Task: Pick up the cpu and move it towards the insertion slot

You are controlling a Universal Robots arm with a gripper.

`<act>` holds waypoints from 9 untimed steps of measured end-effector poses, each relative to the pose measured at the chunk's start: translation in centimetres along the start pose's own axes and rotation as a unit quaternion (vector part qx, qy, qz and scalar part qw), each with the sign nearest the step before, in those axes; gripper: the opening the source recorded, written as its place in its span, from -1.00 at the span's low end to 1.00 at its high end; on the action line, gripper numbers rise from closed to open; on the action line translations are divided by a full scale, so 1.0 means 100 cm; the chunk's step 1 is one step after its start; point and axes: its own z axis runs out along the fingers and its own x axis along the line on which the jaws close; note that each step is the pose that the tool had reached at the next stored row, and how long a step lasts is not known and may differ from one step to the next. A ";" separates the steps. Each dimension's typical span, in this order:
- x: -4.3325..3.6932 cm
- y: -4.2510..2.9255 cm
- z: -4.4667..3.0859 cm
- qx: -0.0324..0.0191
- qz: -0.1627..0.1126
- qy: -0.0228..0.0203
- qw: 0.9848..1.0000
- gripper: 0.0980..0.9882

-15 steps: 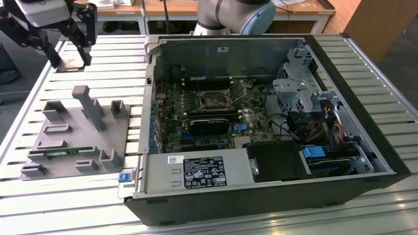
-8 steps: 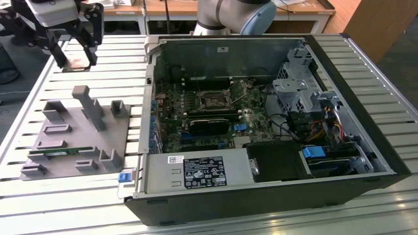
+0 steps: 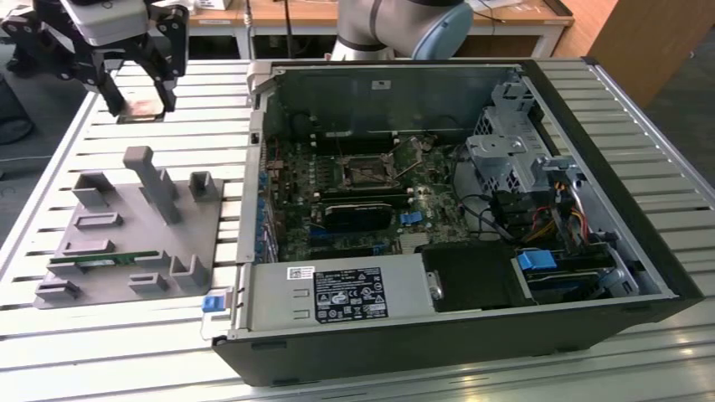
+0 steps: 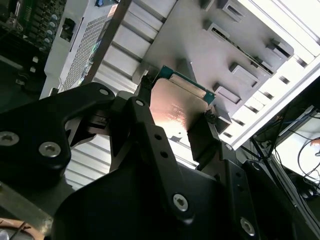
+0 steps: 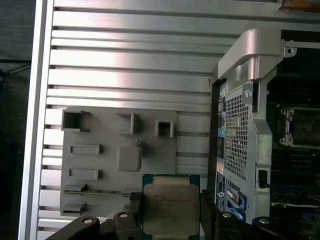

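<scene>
Silver-topped square cpu (image 5: 171, 208): clamped between black gripper (image 3: 139, 106) fingers, raised above the slatted metal table (image 3: 167, 126).
Gripper: shut on the chip's two edges.
Dark square insertion slot (image 3: 367, 170): inside the open computer case (image 3: 604, 126), well apart from the chip.
Grey plastic fixture tray (image 5: 95, 165): below the chip.

Gripper (image 3: 140, 99) raised, fingers (image 5: 134, 202) pointing down, clamped on cpu (image 5: 171, 209).

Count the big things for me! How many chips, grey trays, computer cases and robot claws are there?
cpu, held in the end effector: 1
grey tray: 1
computer case: 1
insertion slot: 1
end effector: 1
Total: 5
</scene>
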 end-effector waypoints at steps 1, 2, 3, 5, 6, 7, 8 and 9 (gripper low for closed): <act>-0.0014 0.0000 -0.0001 0.000 0.000 0.000 1.000 0.00; -0.0027 -0.0001 0.0000 0.000 0.000 0.000 1.000 0.00; -0.0040 -0.0001 0.0000 0.000 0.000 0.000 1.000 0.00; -0.0067 -0.0002 -0.0001 0.000 0.000 0.000 1.000 0.00; -0.0081 -0.0003 0.0000 0.000 0.000 0.000 1.000 0.00; -0.0096 -0.0003 -0.0001 0.000 0.000 0.000 1.000 0.00; -0.0111 -0.0004 -0.0001 0.000 0.000 0.000 1.000 0.00; -0.0126 -0.0004 -0.0001 0.000 0.000 0.000 1.000 0.00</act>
